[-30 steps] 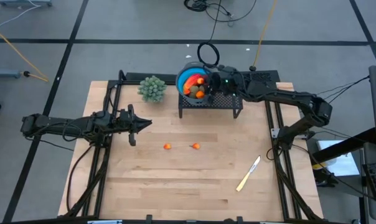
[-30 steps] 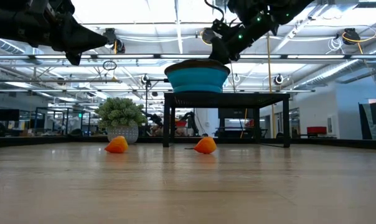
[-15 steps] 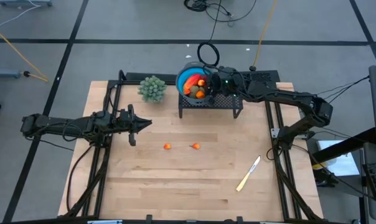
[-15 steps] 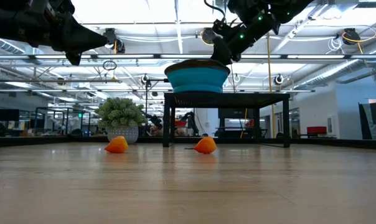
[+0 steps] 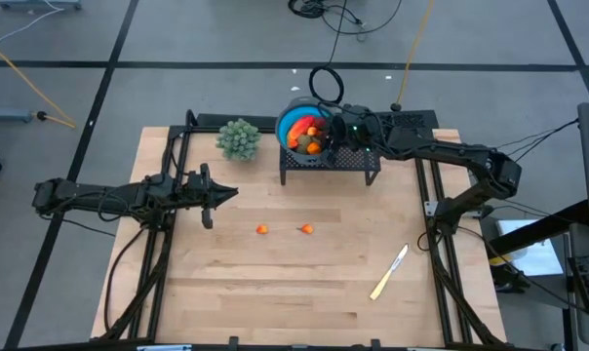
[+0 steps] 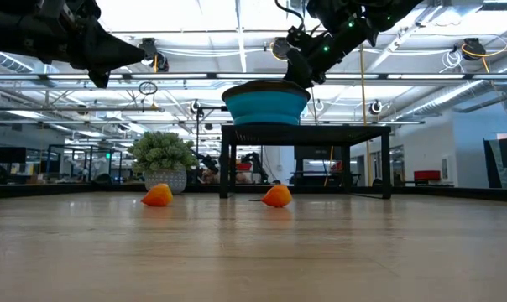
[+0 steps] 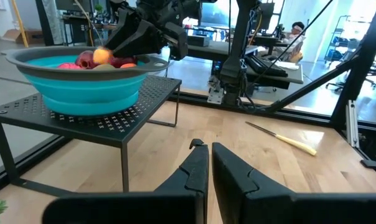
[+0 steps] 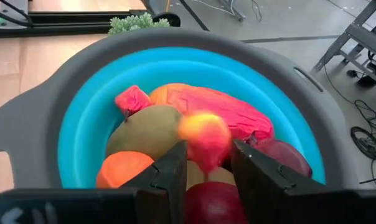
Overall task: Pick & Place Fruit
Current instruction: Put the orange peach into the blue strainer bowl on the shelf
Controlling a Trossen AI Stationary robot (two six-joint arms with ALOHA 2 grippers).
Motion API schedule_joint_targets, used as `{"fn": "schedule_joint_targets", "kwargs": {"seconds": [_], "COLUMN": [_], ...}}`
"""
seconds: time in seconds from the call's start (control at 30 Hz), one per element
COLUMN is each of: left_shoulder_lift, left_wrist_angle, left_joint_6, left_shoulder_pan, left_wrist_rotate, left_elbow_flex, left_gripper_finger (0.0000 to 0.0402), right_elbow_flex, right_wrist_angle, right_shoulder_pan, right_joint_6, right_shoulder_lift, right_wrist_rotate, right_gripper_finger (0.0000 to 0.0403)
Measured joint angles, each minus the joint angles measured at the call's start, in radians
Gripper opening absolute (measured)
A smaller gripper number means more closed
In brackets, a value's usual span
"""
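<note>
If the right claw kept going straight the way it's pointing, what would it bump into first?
Most likely the small peach-coloured fruit between the right gripper fingers, then the fruit pile beneath it in the blue bowl. Depth is hard to judge; whether it already touches that piece is unclear.

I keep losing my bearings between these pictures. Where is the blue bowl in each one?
High view: blue bowl at the table's far edge, on the black stand.
Low view: bowl at top centre, on the stand.
Left wrist view: upper left.
Right wrist view: fills the picture.
Shared landmark: the black stand, except in the right wrist view.
</note>
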Motion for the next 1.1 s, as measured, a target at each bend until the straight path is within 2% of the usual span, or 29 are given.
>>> {"fn": "schedule_joint_targets", "kwargs": {"seconds": [0.33, 0.7, 0.87, 1.1], "left_shoulder_lift": [0.000, 0.000, 0.000, 0.000], "left_wrist_angle": [0.000, 0.001, 0.002, 0.039], "left_joint_6": [-0.001, -0.002, -0.004, -0.015], "left_shoulder_pan": [0.000, 0.000, 0.000, 0.000], "left_wrist_rotate": [0.000, 0.000, 0.000, 0.003], "left_elbow_flex": [0.000, 0.000, 0.000, 0.000], "left_gripper_finger": [0.0021, 0.0021, 0.0021, 0.0021], "right_elbow_flex": [-0.001, -0.001, -0.016, -0.118], "right_wrist_angle": [0.005, -0.082, -0.120, -0.120], "right_shoulder_pan": [0.026, 0.123, 0.151, 0.186], "right_joint_6": [0.004, -0.005, -0.004, 0.045], "right_shoulder_lift": [-0.038, -0.219, -0.300, -0.439], "right_wrist_rotate": [0.001, 0.000, -0.001, -0.004], "right_gripper_finger": [0.0105, 0.0005, 0.0007, 0.0001]}}
